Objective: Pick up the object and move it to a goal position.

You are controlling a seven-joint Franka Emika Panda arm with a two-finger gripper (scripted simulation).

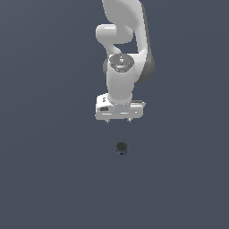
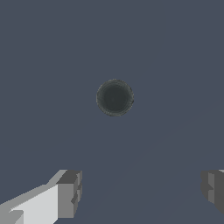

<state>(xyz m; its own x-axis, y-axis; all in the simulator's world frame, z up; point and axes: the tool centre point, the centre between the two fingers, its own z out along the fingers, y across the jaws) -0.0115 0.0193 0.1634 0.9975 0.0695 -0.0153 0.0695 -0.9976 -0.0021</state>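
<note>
The can (image 1: 121,147) is standing upright on the flat grey counter (image 1: 44,179), its round grey top facing up, so its long axis is being kept vertical. Nothing is touching it. In the exterior view the gripper (image 1: 118,120) is being held above the counter and apart from the can, with the can lying just beyond the fingers, toward the lower edge of that view and almost in line with the gap between them.

In the wrist view the can (image 2: 115,97) is being seen from straight above as a dark disc, while 2 fingers (image 2: 69,194) are showing spread wide and holding nothing; the gripper (image 2: 142,192) is not yet centred over the can.

The task is judged to be at its approach step. A short sideways shift toward the can is likely being called for before any descent, so that the fingers are brought down on either side of its wall.
</note>
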